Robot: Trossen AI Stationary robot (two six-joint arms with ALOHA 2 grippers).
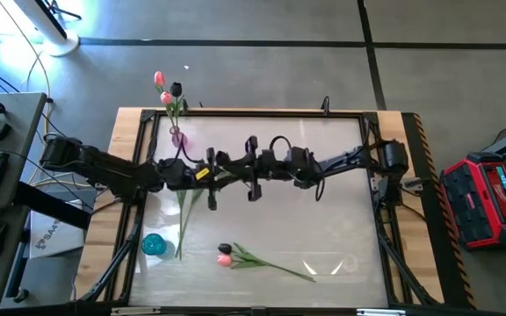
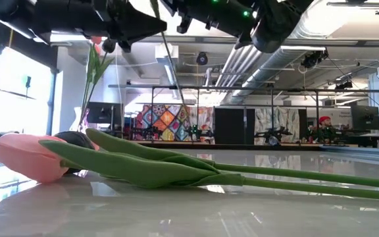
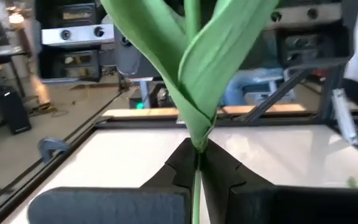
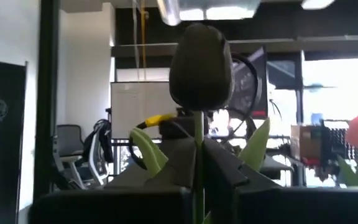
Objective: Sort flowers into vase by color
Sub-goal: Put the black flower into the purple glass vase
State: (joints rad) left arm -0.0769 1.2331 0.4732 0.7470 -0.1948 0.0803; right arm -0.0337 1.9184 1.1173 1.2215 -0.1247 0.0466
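Both grippers clamp one dark tulip [image 4: 201, 59] mid-air: left gripper [image 3: 197, 163] low on stem, right gripper [image 4: 199, 152] below head.

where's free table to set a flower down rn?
Bare: right half of the table, behind the two lying tulips. Crowded: left side, with the pink vase at the back, the teal vase in front, and two more tulips' stems lying between them.

Tulip heads: pink [image 1: 225, 260] and near-black [image 1: 225, 249] at 6 o'clock; stems green [image 1: 275, 266]. Held tulip [image 4: 201, 59]: dark head, green leaves [image 3: 194, 74]. Vases: purple [image 1: 178, 137] at 11 o'clock, teal [image 1: 154, 245] at 8 o'clock. Arms: black.
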